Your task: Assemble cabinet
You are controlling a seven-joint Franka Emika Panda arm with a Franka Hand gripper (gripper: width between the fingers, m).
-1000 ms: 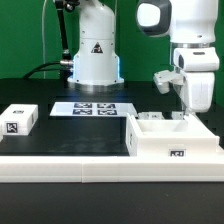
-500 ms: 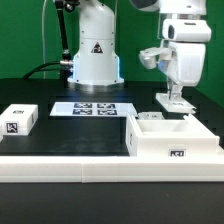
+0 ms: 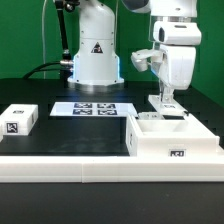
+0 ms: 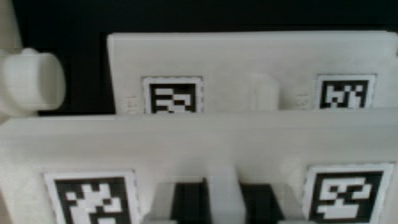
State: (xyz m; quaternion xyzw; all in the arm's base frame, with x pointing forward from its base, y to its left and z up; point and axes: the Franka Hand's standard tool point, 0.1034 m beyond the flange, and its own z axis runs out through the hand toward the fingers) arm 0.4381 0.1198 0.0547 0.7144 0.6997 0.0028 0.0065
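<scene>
In the exterior view, the arm has swung across from the exterior view's right over the last second and risen, so the jaws (image 3: pixel 167 103) now hang at the far edge of the cabinet (image 3: pixel 175 145) instead of off to its side. We read this as the carrying of a part. The arm seems to be lining up a white panel it holds with the cabinet's back edge, and no other assembly step looks started. The cabinet itself has not moved. It sits on the table (image 3: pixel 60 135) towards the exterior view's right, open side up, with one small tag on its near face. The jaws are just above and behind its far rim, very close to it, though we cannot tell if they touch it. They are closed on the panel, though the fingertips blend into the white plastic behind them. The marker board (image 3: pixel 90 108) and a small tagged block (image 3: pixel 18 119) lie well apart from all this, towards the exterior view's left. In the wrist view, white tagged surfaces, the nearer one being the panel in the jaws, fill the frame at close range, with a rounded white knob (image 4: pixel 25 82) beside them. This fits a camera looking almost straight down on the part. Two dark bars show near the frame's edge, and the jaws' gap looks narrow here too.
</scene>
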